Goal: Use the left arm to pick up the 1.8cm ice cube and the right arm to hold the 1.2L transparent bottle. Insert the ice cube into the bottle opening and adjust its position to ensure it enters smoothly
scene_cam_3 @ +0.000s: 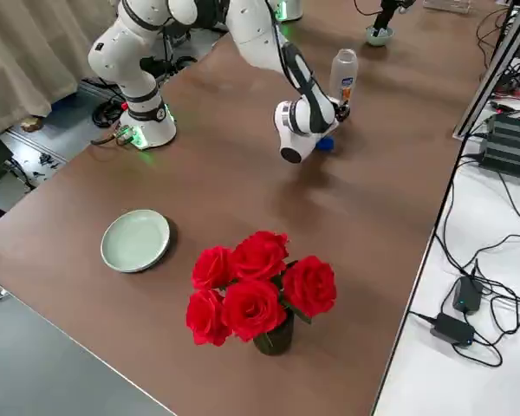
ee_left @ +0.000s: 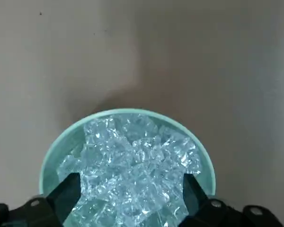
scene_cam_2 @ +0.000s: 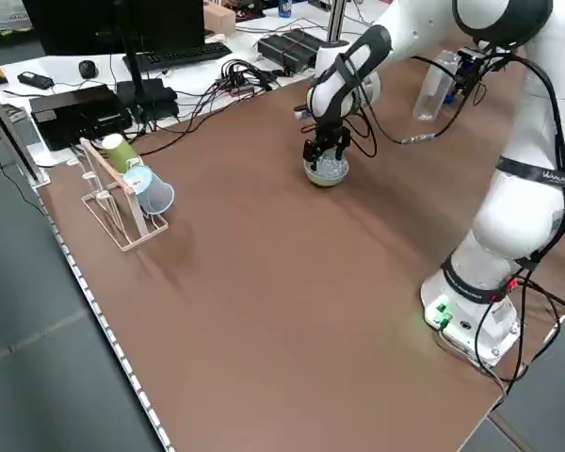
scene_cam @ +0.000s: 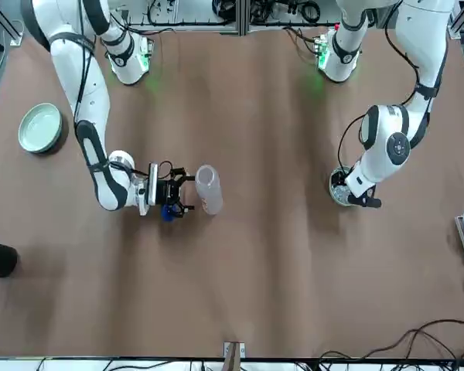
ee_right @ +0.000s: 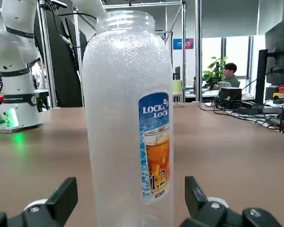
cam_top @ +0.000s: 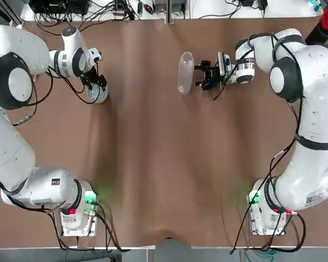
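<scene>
where the left pincer point(ee_left: 128, 189) hovers, ice cubes point(ee_left: 132, 165) below, fingers spread

Table layout — two stations, well apart

Far left: dish point(cam_top: 97, 95) of ice cubes point(ee_left: 132, 161), the left gripper point(cam_top: 98, 85) directly above it, fingers spread over the pile. Far centre-right: bottle point(cam_top: 185, 71) upright on the table point(cam_top: 153, 164) — the right gripper point(cam_top: 203, 76) just beside it on its right, fingers apart either side of it.
</scene>
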`<state>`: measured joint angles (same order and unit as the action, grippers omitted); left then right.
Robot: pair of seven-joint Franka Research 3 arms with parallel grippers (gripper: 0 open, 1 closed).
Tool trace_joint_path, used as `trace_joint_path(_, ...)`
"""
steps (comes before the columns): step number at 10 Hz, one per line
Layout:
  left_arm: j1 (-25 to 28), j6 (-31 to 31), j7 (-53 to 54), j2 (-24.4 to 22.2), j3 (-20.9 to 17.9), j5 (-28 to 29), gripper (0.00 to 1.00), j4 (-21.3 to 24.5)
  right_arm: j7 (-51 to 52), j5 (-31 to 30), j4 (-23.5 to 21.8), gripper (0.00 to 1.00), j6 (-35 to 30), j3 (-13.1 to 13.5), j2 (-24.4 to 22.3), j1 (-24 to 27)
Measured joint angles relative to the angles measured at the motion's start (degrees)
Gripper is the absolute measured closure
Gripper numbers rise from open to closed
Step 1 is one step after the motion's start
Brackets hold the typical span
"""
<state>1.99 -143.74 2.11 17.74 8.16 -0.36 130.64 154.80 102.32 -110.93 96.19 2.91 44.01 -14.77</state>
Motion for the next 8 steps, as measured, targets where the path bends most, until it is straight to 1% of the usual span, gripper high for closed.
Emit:
trace_joint_path(1,-0.01,-0.01,0.00,-0.05,0.00,0.00,0.14,-0.09,0.59,1.43,0.37,0.00,-0.02,-0.62,0.44,-0.04)
trace_joint_path(2,-0.04,-0.01,0.00,-0.01,0.00,0.00,0.29,-0.06,0.72,2.64,0.69,0.00,-0.02,-1.21,0.86,-0.20)
trace_joint_path(5,-0.03,-0.12,0.00,0.17,-0.05,0.00,0.37,-0.06,0.81,3.66,1.33,0.00,-0.02,-1.80,1.73,-0.85)
trace_joint_path(6,-0.03,-0.12,0.00,0.18,-0.07,0.01,0.38,-0.06,0.81,3.69,1.37,0.00,-0.01,-1.79,1.76,-0.85)
trace_joint_path(8,-0.04,-0.13,0.00,0.20,-0.07,0.01,0.48,-0.07,0.87,3.69,1.44,0.00,-0.01,-1.79,1.84,-0.95)
